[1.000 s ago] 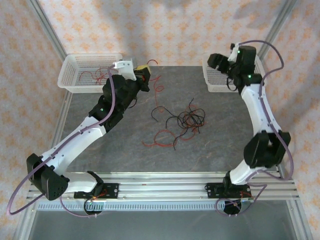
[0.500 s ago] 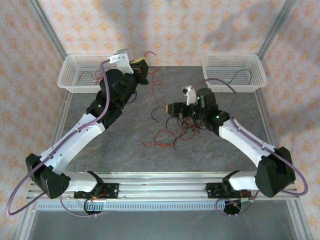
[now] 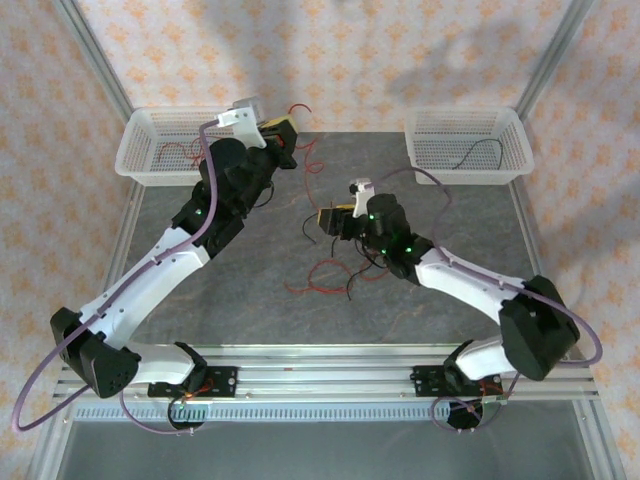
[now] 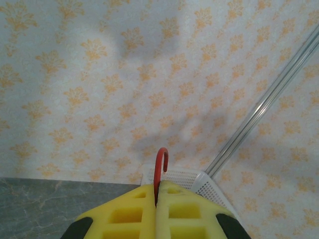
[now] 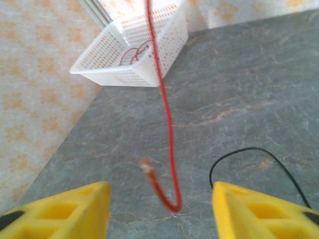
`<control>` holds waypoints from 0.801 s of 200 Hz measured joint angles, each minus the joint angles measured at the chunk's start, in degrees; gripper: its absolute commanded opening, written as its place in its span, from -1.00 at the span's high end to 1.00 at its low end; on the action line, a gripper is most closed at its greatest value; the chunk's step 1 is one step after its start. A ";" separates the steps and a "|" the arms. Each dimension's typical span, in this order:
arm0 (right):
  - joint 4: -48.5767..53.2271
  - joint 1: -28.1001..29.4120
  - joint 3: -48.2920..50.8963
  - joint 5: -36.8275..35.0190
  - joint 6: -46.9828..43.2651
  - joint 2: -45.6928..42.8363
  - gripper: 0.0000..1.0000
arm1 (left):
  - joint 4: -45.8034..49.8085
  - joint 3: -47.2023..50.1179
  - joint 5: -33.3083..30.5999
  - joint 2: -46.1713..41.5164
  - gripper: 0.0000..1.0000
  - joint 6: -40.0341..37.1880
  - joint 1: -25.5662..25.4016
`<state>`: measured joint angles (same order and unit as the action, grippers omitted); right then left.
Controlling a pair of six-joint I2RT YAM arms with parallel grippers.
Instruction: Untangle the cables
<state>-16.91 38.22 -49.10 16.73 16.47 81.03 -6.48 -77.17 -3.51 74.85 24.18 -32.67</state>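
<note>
Right arm has swung off the far-right basket (image 3: 500,128) & come in over mid worktop (image 3: 230,280). The right gripper (image 3: 325,220) now sits over the cables (image 3: 358,262), heaped nr centre, red & black loops crossing. Left arm barely shifted, raised by the far edge nr the far-left basket (image 3: 140,160).

Left gripper (image 4: 156,211) is clamped on a red cable (image 4: 160,163): pads pressed flat together, strand pinched btwn them w/ its hooked end poking above. What looks the same strand hangs down thru the right wrist view, tip curling up well above the worktop. Right gripper's jaws stand wide apart, strand btwn them but touching neither pad, so nothing held. A black cable (image 5: 259,155) lies on the worktop, well below the jaws.

Risks, as I judge:
- Strand is v. thin & hanging free, so a close could miss it or nip only the tip, which then slips out.
- Left hold is right at the strand's end, so a tug from the right could pull it from those pads.
</note>
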 measured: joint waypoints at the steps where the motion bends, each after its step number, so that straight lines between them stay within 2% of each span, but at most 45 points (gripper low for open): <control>1: -0.04 0.00 -0.04 -0.07 0.24 0.24 0.12 | 0.00 0.00 0.00 0.00 1.00 0.00 0.00; 9: -0.20 0.00 -0.42 -0.68 0.57 1.55 0.30 | 0.17 0.00 0.00 -0.26 1.00 0.00 0.00; 31: -0.81 0.00 -0.74 -2.25 1.01 4.09 1.00 | 0.33 0.00 -0.04 -1.27 1.00 -0.02 0.00; 84: -0.52 0.00 -0.74 -7.28 3.30 5.07 1.00 | 3.34 -3.89 -4.83 -2.08 1.00 -3.41 0.00; 131: 6.05 0.00 -1.66 -11.50 6.78 12.90 1.00 | 4.63 -15.72 -13.33 2.60 1.00 -13.22 0.02; 155: 6.36 0.00 -0.79 -11.65 8.39 13.25 1.00 | 5.09 -18.40 -15.45 5.07 1.00 -17.49 0.02; 160: 6.25 0.00 -0.76 -11.69 8.46 13.18 0.93 | 5.18 -18.67 -15.78 5.57 1.00 -18.32 0.02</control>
<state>-10.66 38.22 -49.87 5.04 24.93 94.21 -1.30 -95.83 -19.29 80.42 5.87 -32.64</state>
